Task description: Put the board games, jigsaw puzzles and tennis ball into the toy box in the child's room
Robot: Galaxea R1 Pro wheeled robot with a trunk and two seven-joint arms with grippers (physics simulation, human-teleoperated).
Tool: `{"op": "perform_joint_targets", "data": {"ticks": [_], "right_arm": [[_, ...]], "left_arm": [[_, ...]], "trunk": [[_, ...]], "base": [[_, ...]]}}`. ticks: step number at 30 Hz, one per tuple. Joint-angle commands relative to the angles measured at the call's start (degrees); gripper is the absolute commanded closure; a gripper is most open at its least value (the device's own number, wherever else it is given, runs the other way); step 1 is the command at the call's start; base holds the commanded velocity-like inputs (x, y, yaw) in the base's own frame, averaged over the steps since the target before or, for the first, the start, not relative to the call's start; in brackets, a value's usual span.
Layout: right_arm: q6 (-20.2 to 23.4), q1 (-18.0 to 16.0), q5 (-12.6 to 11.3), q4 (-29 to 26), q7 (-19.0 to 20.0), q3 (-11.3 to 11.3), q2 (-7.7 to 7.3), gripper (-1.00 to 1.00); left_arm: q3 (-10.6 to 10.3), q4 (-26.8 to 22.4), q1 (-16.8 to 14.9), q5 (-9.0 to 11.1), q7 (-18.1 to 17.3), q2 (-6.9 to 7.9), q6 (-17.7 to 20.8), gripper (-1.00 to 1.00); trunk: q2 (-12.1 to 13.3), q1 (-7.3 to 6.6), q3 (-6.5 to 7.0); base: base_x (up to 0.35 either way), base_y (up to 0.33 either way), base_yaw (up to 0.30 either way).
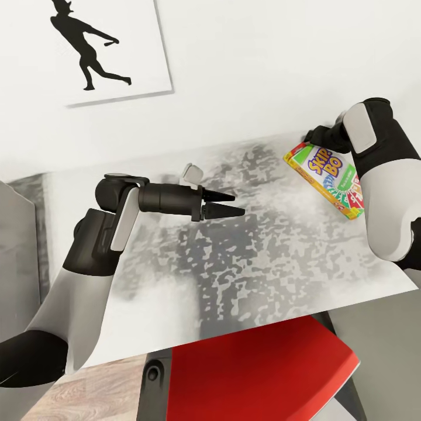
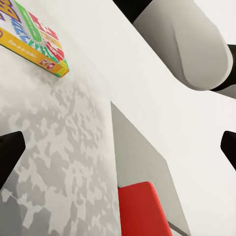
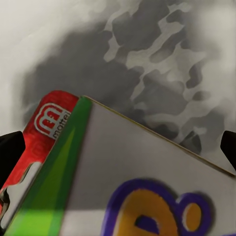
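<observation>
Right hand hovers, fingers apart, over the far end of the Skip-Bo board game lying flat on the worktop, so closing on its edge seems next; left hand waits open nearby.

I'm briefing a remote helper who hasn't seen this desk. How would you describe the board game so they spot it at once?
Start at the mottled grey table. At its far right, under the right arm, lies the board game, a thin flat box. Its busy yellow, green and red lid reading SKIP-BO is the sole colourful thing on the tabletop.
</observation>
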Motion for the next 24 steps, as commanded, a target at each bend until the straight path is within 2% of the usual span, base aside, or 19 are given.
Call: {"op": "perform_joint_targets", "data": {"ticks": [1, 8, 24], "right_arm": [[0.33, 0.01, -0.14, 1.26, -0.57, -0.01, -0.03, -1.0], [0.33, 0.01, -0.14, 1.28, -0.57, 0.02, -0.06, -1.0], [0.25, 0.02, -0.18, 1.28, -0.57, 0.11, -0.06, -1.0]], "left_arm": [[-0.01, 0.02, -0.04, 0.04, -0.11, -0.03, 0.31, -1.0], [0.02, 0.03, -0.04, 0.04, -0.11, 0.0, 0.31, -1.0], [-0.05, 0.04, -0.04, -0.01, -0.11, 0.01, 0.31, -1.0]], "trunk": [[-0.06, 0.05, -0.07], [-0.06, 0.05, -0.07], [-0.06, 0.05, -0.07]], "base": [[0.0, 0.0, 0.0], [-0.014, 0.0, 0.0], [-0.099, 0.001, 0.0]]}}
